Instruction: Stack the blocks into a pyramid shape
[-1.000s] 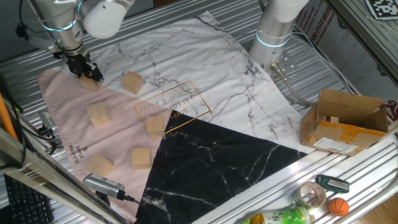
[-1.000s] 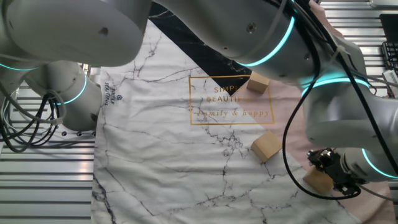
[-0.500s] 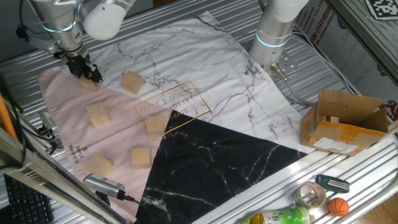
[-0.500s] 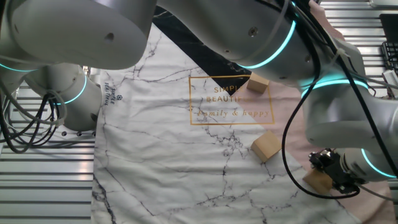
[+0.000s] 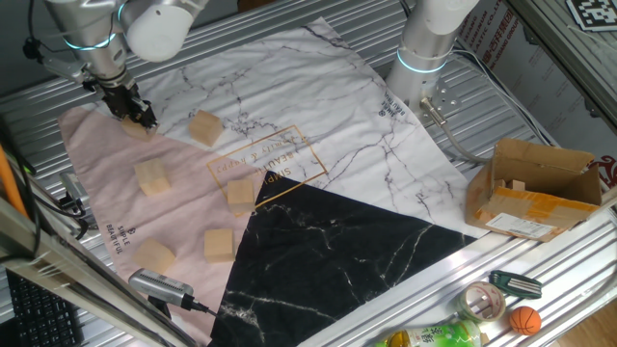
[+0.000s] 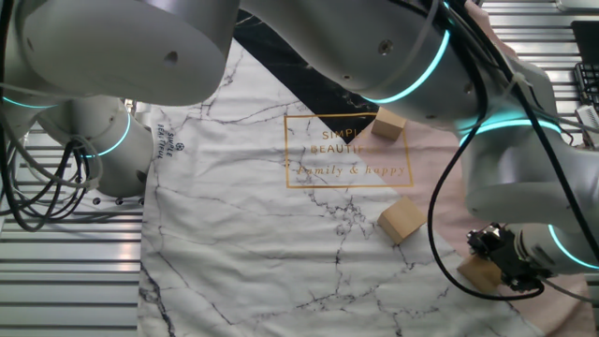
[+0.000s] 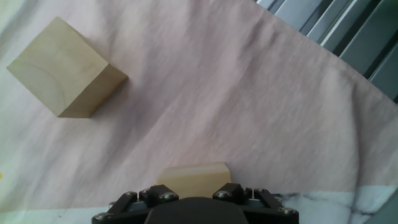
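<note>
Six tan wooden blocks lie on the cloth. My gripper (image 5: 135, 111) is at the far left of the pink cloth, jaws closed on either side of one block (image 5: 143, 126). In the hand view that block (image 7: 193, 179) sits between the fingers, resting on the cloth. In the other fixed view the gripper (image 6: 510, 262) holds the same block (image 6: 479, 273). Loose blocks lie nearby (image 5: 204, 127), (image 5: 151, 177), (image 5: 240, 195), with two more lower down (image 5: 219, 245), (image 5: 154, 255). One loose block shows in the hand view (image 7: 65, 67).
A brown cardboard box (image 5: 535, 188) stands at the right. A second arm's base (image 5: 424, 48) stands at the back. A tape roll (image 5: 482, 302), a small ball (image 5: 523, 320) and a bottle (image 5: 434, 336) lie on the front rail. A metal tool (image 5: 164, 286) lies at the cloth's front left corner.
The gripper has shifted very slightly down with the block between its fingers. The loose blocks have not moved.
</note>
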